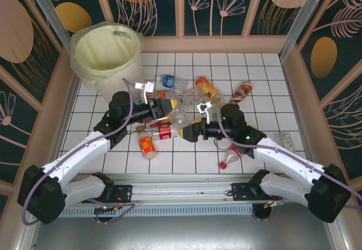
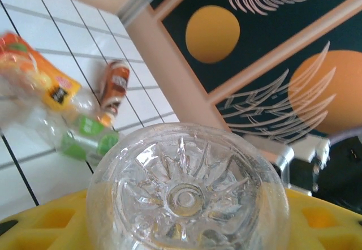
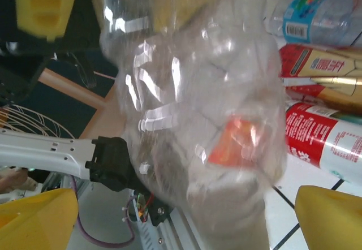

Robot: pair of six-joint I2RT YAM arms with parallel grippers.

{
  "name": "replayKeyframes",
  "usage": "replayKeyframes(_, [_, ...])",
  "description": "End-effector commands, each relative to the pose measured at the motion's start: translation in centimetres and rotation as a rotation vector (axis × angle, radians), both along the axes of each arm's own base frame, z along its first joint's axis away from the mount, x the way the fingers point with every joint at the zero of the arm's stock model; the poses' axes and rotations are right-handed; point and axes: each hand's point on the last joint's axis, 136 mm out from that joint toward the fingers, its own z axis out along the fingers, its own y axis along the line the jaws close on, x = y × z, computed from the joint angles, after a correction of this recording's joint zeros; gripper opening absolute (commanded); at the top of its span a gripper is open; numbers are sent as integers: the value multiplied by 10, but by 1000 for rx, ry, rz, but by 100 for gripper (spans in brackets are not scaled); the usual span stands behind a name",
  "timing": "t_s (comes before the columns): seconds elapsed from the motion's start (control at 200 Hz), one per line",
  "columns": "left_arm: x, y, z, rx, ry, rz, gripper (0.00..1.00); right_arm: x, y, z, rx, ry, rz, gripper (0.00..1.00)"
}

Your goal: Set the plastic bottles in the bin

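left claw (image 2: 184, 226): its yellow fingers (image 2: 45, 223) are pressed against both sides of a clear bottle (image 2: 186, 193), pinching it near the ribbed base
right claw (image 3: 186, 219): its yellow fingers (image 3: 334, 216) are spread, one on each side of the same clear bottle, with a gap between each finger and the bottle wall
clear bottle: bridges the two claws over the middle of the table; an orange patch shows through its wall in the right wrist view
red-label bottles (image 3: 331, 142): lie side by side just beside the right claw, with a blue-label bottle (image 3: 322, 15) beyond them
orange bottle (image 1: 147, 146): lies on the tiles near the left arm
far bottles: another orange bottle (image 1: 206, 87) and a brown bottle (image 1: 242, 91) lie close together on the far side of the heap
small bottle (image 1: 230, 159): lies beside the right arm, near the front edge
bin (image 1: 107, 49): stands upright at the far left corner of the white tiled table (image 1: 266, 74), lined with a pale bag, well apart from both claws
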Motion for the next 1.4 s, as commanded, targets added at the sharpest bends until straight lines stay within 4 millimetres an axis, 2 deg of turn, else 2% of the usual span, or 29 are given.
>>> replayKeyframes(0.0, [14,16,18,166,-100,104,52,1,-17,5,-33,-60,-58,99])
replayKeyframes(0.255, [67,47,73,445,-228,346,54,-3,-38,37,-40,-170,-125,99])
replayKeyframes(0.42, [88,62,121,520,-314,461,54,-7,-41,42,-34,-186,-121,99])
replayKeyframes(0.565, [106,92,158,600,-367,606,54,-8,-40,43,-27,-192,-118,99])
replayKeyframes(0.671, [121,115,173,651,-373,693,53,-8,-40,45,-23,-198,-117,99])
replayKeyframes(0.856, [147,160,188,712,-374,820,53,-10,-38,47,-22,-202,-110,99])
replayKeyframes(0.986, [169,185,187,758,-361,898,52,-10,-37,45,-25,-198,-110,99])
replayKeyframes(1.106, [191,208,176,803,-334,963,50,-10,-36,40,-35,-192,-113,99])
replayKeyframes(1.256, [218,227,144,838,-249,950,50,-11,-36,36,-45,-184,-114,99])
replayKeyframes(1.326, [223,233,133,845,-213,943,50,-10,-37,32,-54,-176,-122,99])
replayKeyframes(1.341, [230,232,119,860,-187,931,50,-10,-37,32,-57,-175,-123,99])
replayKeyframes(1.396, [237,236,103,866,-148,924,50,-9,-37,29,-62,-170,-127,99])
